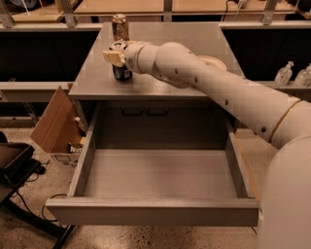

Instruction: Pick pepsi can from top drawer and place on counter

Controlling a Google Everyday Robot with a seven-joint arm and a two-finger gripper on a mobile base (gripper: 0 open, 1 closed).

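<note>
pepsi can [122, 73] stands upright on the counter [160, 85], on the left side, not far from the front edge. it is out of the top drawer [150, 212]. my claw [115, 54] sits right at the can's upper end and covers the top, so only the dark lower body shows under it. claw and can look touching. i cannot tell if the claw is clamped on the can or just loose around it, since the wrist blocks that.

the arm [218, 92] comes in from the right and runs across the counter to the can. a gold-brown can [119, 26] stands upright further back on the counter, just behind the claw and apart from the pepsi can.

top drawer is pulled well out toward the camera, with its grey floor in view below the counter's front edge. a cardboard box [53, 121] leans on the floor left of the cabinet, near the drawer's left wall. two clear bottles [284, 74] stand far right, well apart from the counter. tan wooden desks [126, 6] run along the back.
</note>
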